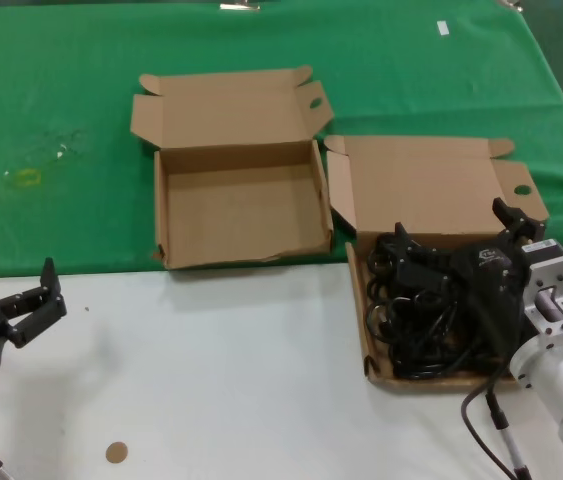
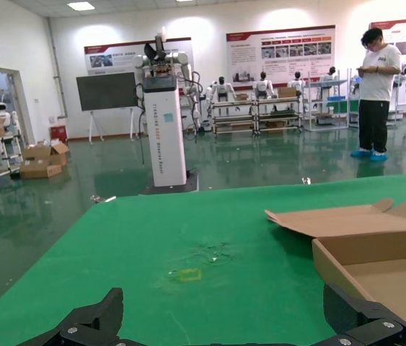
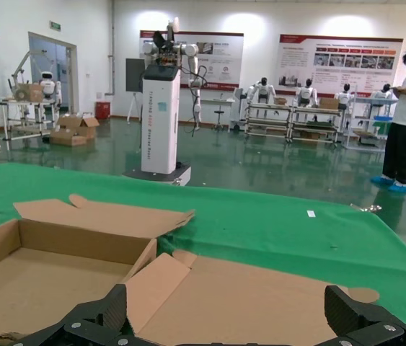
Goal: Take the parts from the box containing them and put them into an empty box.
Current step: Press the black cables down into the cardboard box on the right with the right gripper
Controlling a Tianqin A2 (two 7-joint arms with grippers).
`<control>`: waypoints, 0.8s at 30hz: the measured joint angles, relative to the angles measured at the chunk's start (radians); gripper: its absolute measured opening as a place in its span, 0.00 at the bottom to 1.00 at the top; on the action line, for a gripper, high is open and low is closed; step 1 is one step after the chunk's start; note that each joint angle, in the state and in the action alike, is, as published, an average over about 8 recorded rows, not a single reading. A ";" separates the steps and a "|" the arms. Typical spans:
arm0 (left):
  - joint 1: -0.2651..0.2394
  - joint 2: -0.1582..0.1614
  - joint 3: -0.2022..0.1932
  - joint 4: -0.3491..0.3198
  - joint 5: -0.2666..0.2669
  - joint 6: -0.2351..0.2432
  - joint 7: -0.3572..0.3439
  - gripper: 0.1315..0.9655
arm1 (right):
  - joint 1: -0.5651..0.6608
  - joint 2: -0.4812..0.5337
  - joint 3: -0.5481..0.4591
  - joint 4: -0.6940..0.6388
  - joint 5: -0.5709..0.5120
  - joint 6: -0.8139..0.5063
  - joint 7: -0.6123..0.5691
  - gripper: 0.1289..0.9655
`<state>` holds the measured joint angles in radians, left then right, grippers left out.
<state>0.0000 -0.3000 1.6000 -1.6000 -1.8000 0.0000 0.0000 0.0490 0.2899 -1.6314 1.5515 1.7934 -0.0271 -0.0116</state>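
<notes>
While the right hand (image 1: 461, 262) hangs low over the box containing them (image 1: 431, 190), its dark body blends closely with the parts (image 1: 416, 325) beneath it, but from the head view I can tell that its fingers are spread, not clamped on a cord. The black cords lie tangled directly under and in front of that hand, filling the tray. The empty box (image 1: 241, 205) sits off to that hand's left and a little farther out on the green cloth (image 1: 71, 90), its scuffed front edge toward the robot. The left hand (image 1: 33, 300) is parked well away over the white surface (image 1: 211, 380), fingers spread, holding nothing.

From the left wrist view, the left hand's (image 2: 253, 328) fingertips stand wide apart, with the empty box (image 2: 376, 252) ahead and to one side of it.

From the right wrist view, the right hand's (image 3: 246, 328) two tips frame the raised lid just in front, with the empty box (image 3: 51, 267) beyond to the side; the cords themselves are out of sight below.

My worry is the tangle: one cord lifted may drag its neighbours, snag on the box wall, tug the light box along, or spill a trailing loop short of the other box.
</notes>
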 joint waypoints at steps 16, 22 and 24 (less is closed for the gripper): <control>0.000 0.000 0.000 0.000 0.000 0.000 0.000 1.00 | 0.000 0.000 0.000 0.000 0.000 0.000 0.000 1.00; 0.000 0.000 0.000 0.000 0.000 0.000 0.000 1.00 | 0.000 0.000 0.000 0.000 0.000 0.000 0.000 1.00; 0.000 0.000 0.000 0.000 0.000 0.000 0.000 1.00 | 0.000 0.000 0.000 0.000 0.000 0.000 0.000 1.00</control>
<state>0.0000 -0.3000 1.6000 -1.6000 -1.8000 0.0000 0.0000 0.0490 0.2899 -1.6314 1.5515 1.7934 -0.0271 -0.0116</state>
